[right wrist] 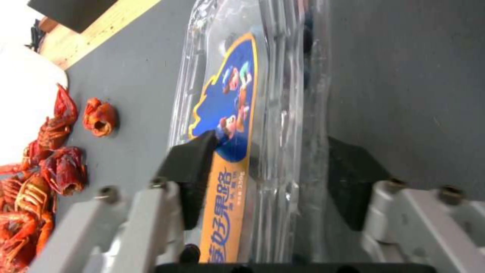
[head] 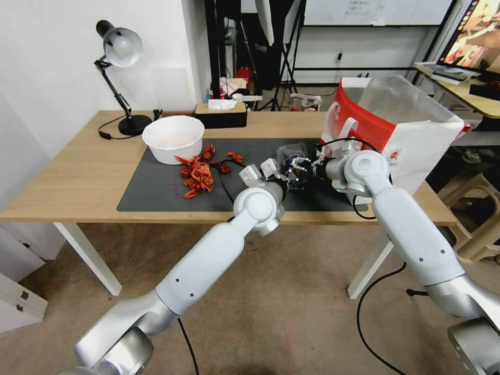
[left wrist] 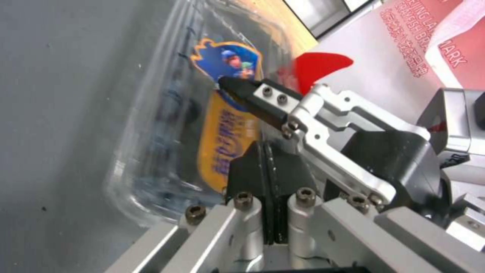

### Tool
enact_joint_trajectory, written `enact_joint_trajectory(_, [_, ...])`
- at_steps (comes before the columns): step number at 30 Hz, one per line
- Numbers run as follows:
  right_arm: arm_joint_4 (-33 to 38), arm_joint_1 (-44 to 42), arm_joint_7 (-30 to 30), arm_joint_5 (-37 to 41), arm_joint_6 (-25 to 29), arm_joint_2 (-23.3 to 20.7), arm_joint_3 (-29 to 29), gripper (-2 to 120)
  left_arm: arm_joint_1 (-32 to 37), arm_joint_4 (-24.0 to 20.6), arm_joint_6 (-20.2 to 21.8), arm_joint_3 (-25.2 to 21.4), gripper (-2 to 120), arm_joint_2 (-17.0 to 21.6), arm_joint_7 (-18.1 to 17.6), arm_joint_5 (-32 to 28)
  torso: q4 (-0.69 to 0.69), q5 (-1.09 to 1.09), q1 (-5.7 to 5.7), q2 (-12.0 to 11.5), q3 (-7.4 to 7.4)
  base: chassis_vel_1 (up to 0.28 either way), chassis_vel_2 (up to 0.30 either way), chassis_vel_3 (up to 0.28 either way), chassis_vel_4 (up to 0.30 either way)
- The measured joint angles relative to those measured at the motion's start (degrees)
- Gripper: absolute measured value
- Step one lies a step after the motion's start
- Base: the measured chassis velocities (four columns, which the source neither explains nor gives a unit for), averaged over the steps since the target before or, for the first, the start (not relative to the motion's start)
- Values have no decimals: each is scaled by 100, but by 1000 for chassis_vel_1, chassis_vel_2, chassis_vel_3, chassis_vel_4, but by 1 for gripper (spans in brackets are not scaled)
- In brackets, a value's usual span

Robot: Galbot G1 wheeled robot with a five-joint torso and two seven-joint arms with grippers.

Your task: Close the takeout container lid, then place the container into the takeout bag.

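The takeout container (head: 291, 159), a small clear clamshell, lies on the dark mat (head: 156, 187) between my two grippers. Its lid (right wrist: 227, 113) carries a blue and orange label and lies down against the base. In the right wrist view my right gripper (right wrist: 268, 170) straddles the box, one black pad on the label and the other on the opposite side, closing on it. My left gripper (left wrist: 268, 155) is shut with its pads together, tips at the label's end of the lid. The takeout bag (head: 401, 125) stands open just right of the container.
A round white bowl (head: 173, 138) and a pile of red crayfish shells (head: 198, 174) sit on the mat's left part. A desk lamp (head: 121, 57) and a tissue box (head: 220, 114) stand at the table's back. The table's front edge is close under my arms.
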Motion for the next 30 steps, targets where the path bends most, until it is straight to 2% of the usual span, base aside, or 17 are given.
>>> enact_joint_trajectory(6, [37,-50,20,5,0,-19,32,24,-5,-18,-6,2,0,10,-3,-1,0,0,0,0,0,0,0,0,0])
enact_joint_trajectory(8, [41,-59,21,5,0,-24,39,21,-6,-19,-6,2,0,11,-3,-1,0,0,0,0,0,0,0,0,0])
enact_joint_trajectory(11, [62,-83,27,9,1,-42,68,7,-9,-21,-9,-6,0,20,-4,0,0,0,0,0,0,0,0,0,0])
enact_joint_trajectory(12, [62,-83,27,9,1,-42,68,7,-9,-21,-9,-6,0,20,-4,0,0,0,0,0,0,0,0,0,0])
enact_joint_trajectory(13, [70,-87,30,21,3,-53,76,1,-9,-30,-10,-11,0,31,-4,0,0,0,0,0,0,0,0,0,0])
enact_joint_trajectory(23, [64,-29,55,48,3,-67,93,0,7,-137,-13,-75,0,116,0,-2,0,0,0,0,0,0,0,0,0])
enact_joint_trajectory(30, [59,-35,64,99,4,-101,189,0,191,-548,-12,-275,0,494,12,10,0,-1,0,0,0,0,0,0,0])
